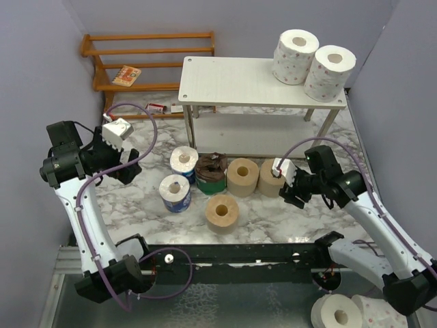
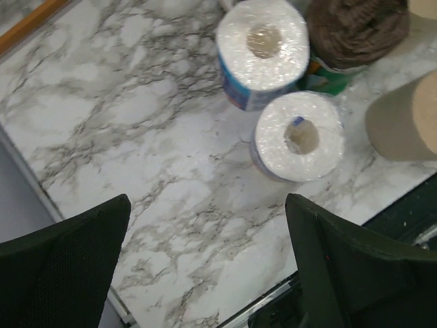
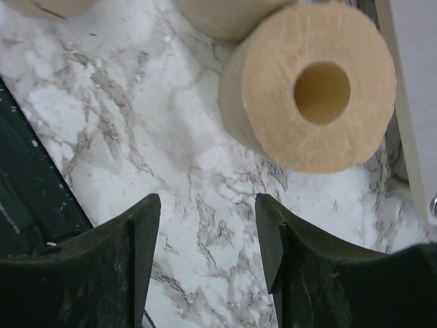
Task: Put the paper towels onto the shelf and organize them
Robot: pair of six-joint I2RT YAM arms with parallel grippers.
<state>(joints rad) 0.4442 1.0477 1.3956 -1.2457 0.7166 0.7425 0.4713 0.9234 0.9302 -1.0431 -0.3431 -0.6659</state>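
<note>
Standing hollow tan roll [image 3: 307, 89], veined marble [image 3: 102, 102]

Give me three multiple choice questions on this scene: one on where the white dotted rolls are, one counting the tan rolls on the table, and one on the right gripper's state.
1. Where do the two white dotted rolls stand?
A. on the shelf's top tier
B. on its lower tier
C. on the orange rack

2. How many tan rolls stand on the table?
A. one
B. three
C. five

3. How is the right gripper?
A. shut on a tan roll
B. shut on nothing
C. open and empty

Answers:
1 A, both stand at the top tier's right end.
2 B, three stand upright on the marble.
3 C, the wrist view shows the jaws apart with only marble between them and the nearest roll beyond them.
</note>
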